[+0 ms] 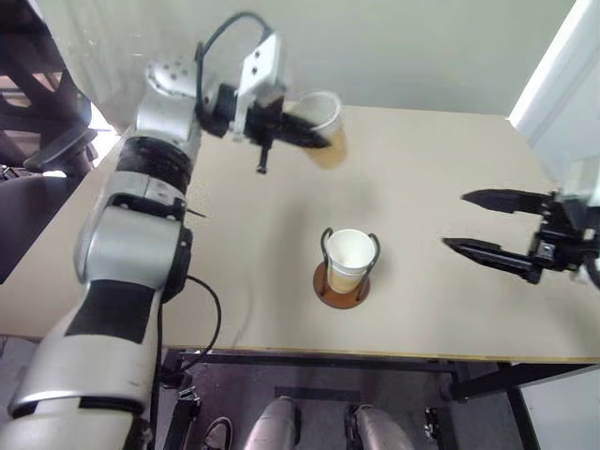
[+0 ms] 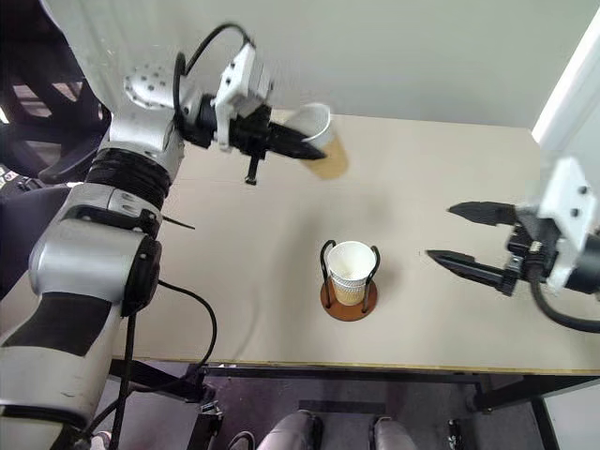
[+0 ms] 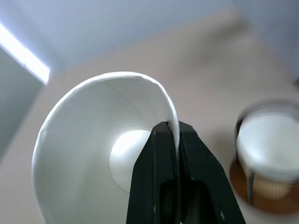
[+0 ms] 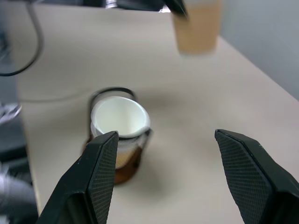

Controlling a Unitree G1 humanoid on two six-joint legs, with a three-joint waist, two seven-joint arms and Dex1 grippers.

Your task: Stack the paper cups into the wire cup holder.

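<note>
Paper cup [image 1: 325, 128] hangs tilted in the left gripper [image 1: 302, 130], jaws pinched shut on its rim wall, one finger inside, one outside, so it can be carried mouth-up over the wire cup holder [image 1: 343, 281]. That holder, below and beyond those jaws, already carries a cup [image 1: 349, 255]. Right gripper [image 1: 487, 225] waits beside it, jaws wide, empty.

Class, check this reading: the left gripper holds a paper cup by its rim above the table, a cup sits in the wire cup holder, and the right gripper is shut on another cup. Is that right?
Not quite. The right gripper is open and holds nothing, as the right wrist view shows. The rest stands: the left gripper pinches a paper cup by its rim above the table, and a cup sits in the wire cup holder.
</note>
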